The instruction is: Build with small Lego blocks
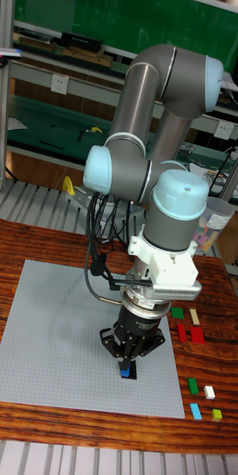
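Note:
My gripper point(126, 366) points straight down over the right part of the grey baseplate point(44, 334). Its black fingers are closed around a small blue Lego block point(124, 369), which sits at or just above the plate's surface; whether it touches the plate I cannot tell. To the right of the plate, loose blocks lie on the wooden table: a green one point(177, 313), a cream one point(195, 317), two red ones point(192, 334), another green point(193, 384), a white one point(209, 392), a light blue one point(196, 411) and a lime one point(217, 415).
A clear plastic jar point(213, 223) with colourful pieces stands at the back right of the table. Black cables point(96, 260) hang from the arm over the plate. A metal frame post point(1, 111) rises at the back left.

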{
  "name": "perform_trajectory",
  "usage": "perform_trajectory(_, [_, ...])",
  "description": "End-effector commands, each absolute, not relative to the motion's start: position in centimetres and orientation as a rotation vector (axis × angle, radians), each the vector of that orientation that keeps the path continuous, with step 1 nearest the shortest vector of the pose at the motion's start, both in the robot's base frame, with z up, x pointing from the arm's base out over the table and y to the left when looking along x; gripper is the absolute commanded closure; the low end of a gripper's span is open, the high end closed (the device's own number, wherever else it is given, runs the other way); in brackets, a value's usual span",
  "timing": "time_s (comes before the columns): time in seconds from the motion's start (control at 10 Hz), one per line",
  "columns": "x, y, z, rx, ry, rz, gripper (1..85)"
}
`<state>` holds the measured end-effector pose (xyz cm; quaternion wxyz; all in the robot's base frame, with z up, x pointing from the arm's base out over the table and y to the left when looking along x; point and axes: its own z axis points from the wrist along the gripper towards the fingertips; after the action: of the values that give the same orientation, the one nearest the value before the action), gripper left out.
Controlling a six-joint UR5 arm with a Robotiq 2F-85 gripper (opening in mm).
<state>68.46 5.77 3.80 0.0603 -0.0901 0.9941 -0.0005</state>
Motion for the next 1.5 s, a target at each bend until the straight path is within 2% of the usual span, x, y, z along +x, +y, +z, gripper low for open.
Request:
perform_trajectory(0.0, [68.9,4.9,3.9,-0.228,2.998,-0.037,84.3])
perform_trajectory(0.3, [68.5,6.0,2.8,-0.203,2.976,0.033,84.3])
perform_trajectory(1.4, [68.7,5.8,1.6,-0.261,2.932,0.065,84.3])
